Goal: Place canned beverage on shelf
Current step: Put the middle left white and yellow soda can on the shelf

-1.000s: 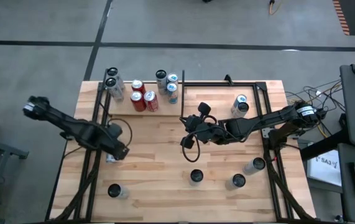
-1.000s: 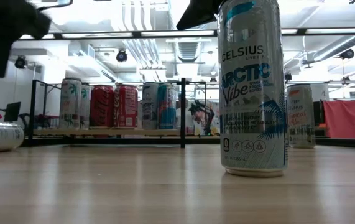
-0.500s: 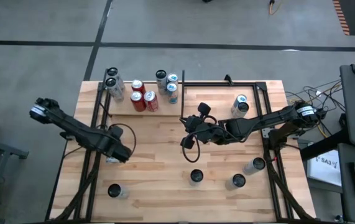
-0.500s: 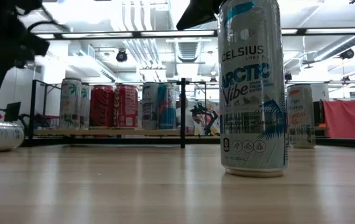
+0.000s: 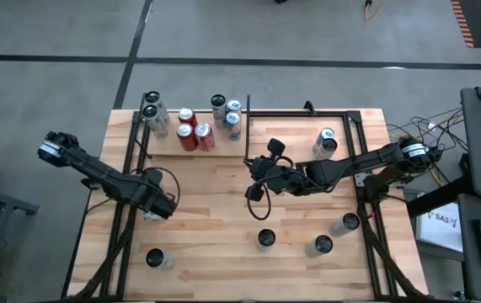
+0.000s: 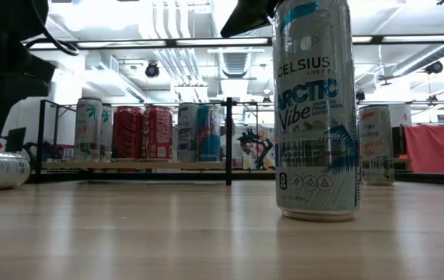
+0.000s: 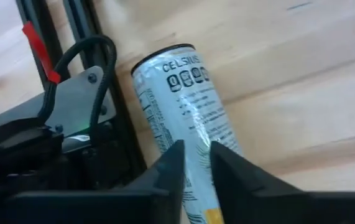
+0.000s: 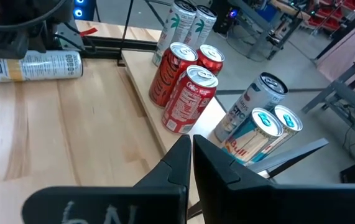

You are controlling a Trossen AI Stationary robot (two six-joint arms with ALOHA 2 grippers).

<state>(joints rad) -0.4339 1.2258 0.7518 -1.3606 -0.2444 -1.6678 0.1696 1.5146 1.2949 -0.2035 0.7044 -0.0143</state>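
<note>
Left wrist view shows the left gripper (image 7: 196,163) with its jaws parted only a sliver, poised directly over a pale silver aluminium beverage can lying on its side (image 7: 183,115) and not yet pinching it; the gap looks too narrow to take the can. In the high view that can (image 5: 150,214) lies at centre left of the frame, just beside the black metal frame rail (image 5: 127,181). It should handle as a light, thin-walled cylinder, smooth and prone to roll or dent, so a hold across the middle of its body, with the jaws spread wide, seems safest. The rail and the cable loop (image 7: 84,53) beside it crowd one side of the approach. The right gripper (image 5: 255,192), jaws pressed together and empty, waits at frame centre. The shelf, a pale plywood panel with thin black uprights (image 5: 173,145), sits at upper left and already carries red cola cans (image 5: 194,135) and silver and teal cans (image 5: 226,111), leaving limited room. More upright cans (image 5: 265,239) stand along the lower right.
</note>
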